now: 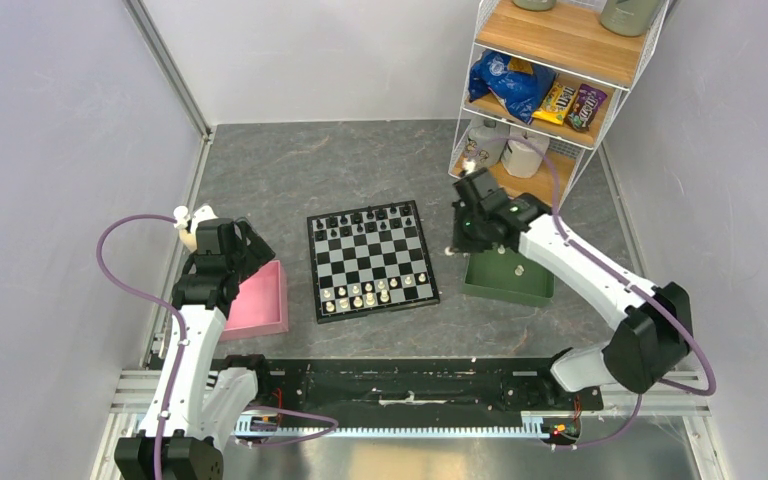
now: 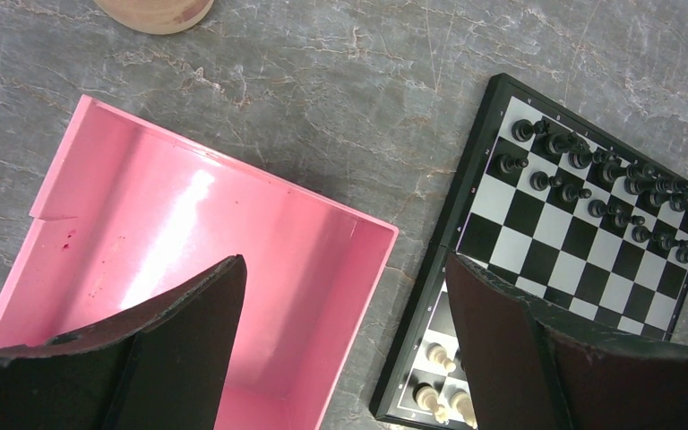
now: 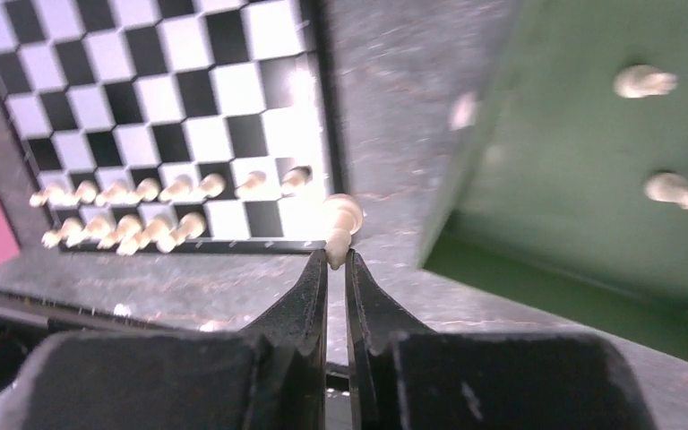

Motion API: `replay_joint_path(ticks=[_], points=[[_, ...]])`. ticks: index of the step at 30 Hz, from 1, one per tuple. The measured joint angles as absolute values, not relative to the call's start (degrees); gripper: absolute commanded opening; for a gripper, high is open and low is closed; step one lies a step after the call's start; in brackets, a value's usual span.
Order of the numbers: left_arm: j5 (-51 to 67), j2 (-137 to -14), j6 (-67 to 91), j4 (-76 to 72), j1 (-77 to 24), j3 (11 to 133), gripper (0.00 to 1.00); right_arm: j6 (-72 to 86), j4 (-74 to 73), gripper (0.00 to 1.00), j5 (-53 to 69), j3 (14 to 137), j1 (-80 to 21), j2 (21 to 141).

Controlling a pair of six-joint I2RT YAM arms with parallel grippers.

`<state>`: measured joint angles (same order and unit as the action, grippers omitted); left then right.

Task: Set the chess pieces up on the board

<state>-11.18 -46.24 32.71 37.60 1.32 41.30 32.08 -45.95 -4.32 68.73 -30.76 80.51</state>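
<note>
My right gripper (image 3: 335, 260) is clenched on a cream-white chess piece (image 3: 341, 218), pinched at one end. It is above the grey bench (image 1: 290, 170), between the board (image 1: 372, 260) and the green tray (image 3: 582, 170). Two more cream pieces (image 3: 645, 81) lie in that tray. On the board, black pieces (image 2: 548, 143) fill the far rows and cream ones (image 3: 148, 190) the near rows. My left gripper (image 2: 342, 264) hangs released, jaws wide apart, over the pink tray (image 2: 188, 206).

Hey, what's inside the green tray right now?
Two cream-white chess pieces lie in the green tray. The right arm covers part of it from above.
</note>
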Motion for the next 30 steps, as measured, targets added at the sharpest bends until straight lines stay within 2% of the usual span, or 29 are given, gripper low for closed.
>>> replay_joint_path(ticks=[6,12,19,30], points=[[-10.41,-46.22,32.69,37.58,1.32,41.3,0.89,35.14,-43.9,0.13,-4.08,71.02,-43.35,87.22],[-10.35,-46.17,32.71,37.58,1.32,41.3,0.89,36.88,-42.94,0.13,-4.58,71.61,-50.39,94.19],[-10.33,-46.17,32.71,37.58,1.32,41.3,0.89,37.69,-41.58,0.13,-5.08,73.08,-53.89,98.76],[-10.33,-46.17,32.71,37.58,1.32,41.3,0.89,37.5,-40.38,0.13,-7.44,74.32,-54.0,102.37]])
